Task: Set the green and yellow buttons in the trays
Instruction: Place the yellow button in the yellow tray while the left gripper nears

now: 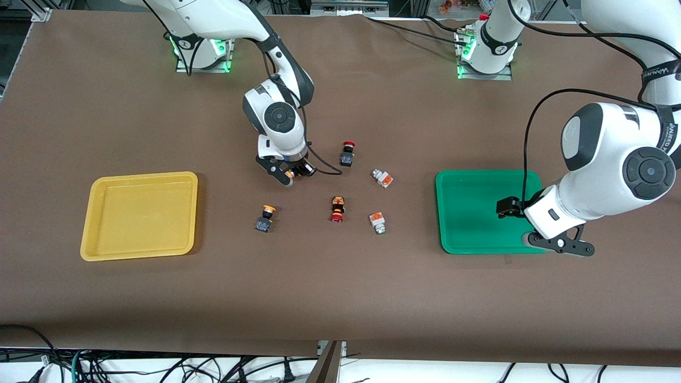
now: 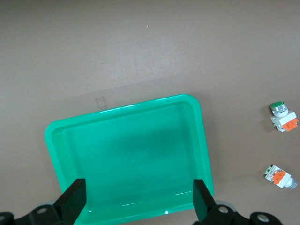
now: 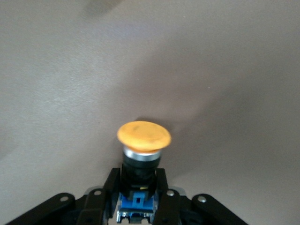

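My right gripper (image 3: 138, 185) pinches the yellow-capped button (image 3: 143, 140) by its rigid dark body, light and slippery-capped, near the table centre; my left gripper (image 2: 138, 199) waits spread over the green tray (image 2: 131, 154).

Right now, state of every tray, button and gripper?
Right gripper: shut on yellow-capped button, at table centre.
Left gripper: open, over green tray.
Green tray: empty.
Yellow tray: empty.
Second yellow-capped button: lying on table.
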`<state>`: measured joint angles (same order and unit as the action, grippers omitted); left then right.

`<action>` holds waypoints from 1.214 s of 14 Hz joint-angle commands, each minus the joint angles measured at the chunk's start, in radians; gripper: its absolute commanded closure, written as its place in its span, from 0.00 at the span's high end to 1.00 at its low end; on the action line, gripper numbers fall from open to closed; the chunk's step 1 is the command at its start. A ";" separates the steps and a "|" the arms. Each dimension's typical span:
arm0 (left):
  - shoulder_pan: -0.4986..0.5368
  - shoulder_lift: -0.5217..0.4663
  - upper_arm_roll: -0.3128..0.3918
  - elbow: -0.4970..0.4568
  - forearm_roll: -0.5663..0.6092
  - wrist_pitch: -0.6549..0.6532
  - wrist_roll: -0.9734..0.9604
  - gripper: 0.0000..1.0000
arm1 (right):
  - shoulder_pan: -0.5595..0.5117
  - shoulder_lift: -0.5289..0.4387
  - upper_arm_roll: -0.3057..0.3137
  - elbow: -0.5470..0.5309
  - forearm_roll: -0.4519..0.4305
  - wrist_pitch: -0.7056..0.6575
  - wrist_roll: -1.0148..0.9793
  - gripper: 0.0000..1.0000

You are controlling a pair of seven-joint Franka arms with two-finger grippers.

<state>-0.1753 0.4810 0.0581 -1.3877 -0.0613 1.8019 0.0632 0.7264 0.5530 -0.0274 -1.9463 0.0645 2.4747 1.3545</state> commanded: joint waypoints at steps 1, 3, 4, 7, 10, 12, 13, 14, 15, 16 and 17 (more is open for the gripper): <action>-0.006 0.014 0.009 0.035 -0.021 -0.016 -0.073 1.00 | 0.008 -0.024 -0.019 -0.013 0.000 0.004 -0.012 0.00; -0.006 0.011 0.008 0.035 -0.037 -0.018 -0.117 1.00 | 0.007 -0.095 -0.107 0.000 -0.002 -0.087 -0.166 0.00; -0.007 0.011 0.008 0.035 -0.061 -0.018 -0.124 1.00 | 0.004 -0.125 -0.164 0.021 0.001 -0.183 -0.313 0.00; -0.009 0.010 -0.006 0.036 -0.092 -0.018 -0.181 1.00 | -0.002 -0.148 -0.400 0.067 0.006 -0.351 -0.825 0.00; -0.010 0.008 -0.029 0.036 -0.092 -0.018 -0.229 1.00 | -0.187 -0.119 -0.473 0.069 0.021 -0.330 -1.272 0.00; -0.035 0.022 -0.061 0.032 -0.141 0.000 -0.240 1.00 | -0.278 -0.061 -0.470 0.070 0.092 -0.259 -1.486 0.00; -0.058 0.033 -0.063 0.023 -0.147 0.049 -0.241 1.00 | -0.295 -0.033 -0.471 0.070 0.107 -0.214 -1.549 0.00; -0.094 0.036 -0.063 0.016 -0.150 0.069 -0.244 1.00 | -0.327 -0.013 -0.470 0.070 0.113 -0.186 -1.574 0.00; -0.124 0.039 -0.063 0.015 -0.150 0.073 -0.270 1.00 | -0.347 0.001 -0.468 0.070 0.118 -0.172 -1.598 0.00; -0.157 0.053 -0.063 0.015 -0.161 0.076 -0.337 1.00 | -0.352 0.011 -0.468 0.070 0.133 -0.160 -1.632 0.00; -0.180 0.063 -0.063 0.016 -0.175 0.079 -0.412 1.00 | -0.358 0.015 -0.468 0.070 0.162 -0.151 -1.672 0.00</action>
<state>-0.3055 0.5213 -0.0171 -1.3825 -0.2034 1.8675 -0.2541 0.3777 0.5634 -0.5085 -1.8857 0.1766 2.3100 -0.2455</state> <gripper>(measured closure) 0.000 0.652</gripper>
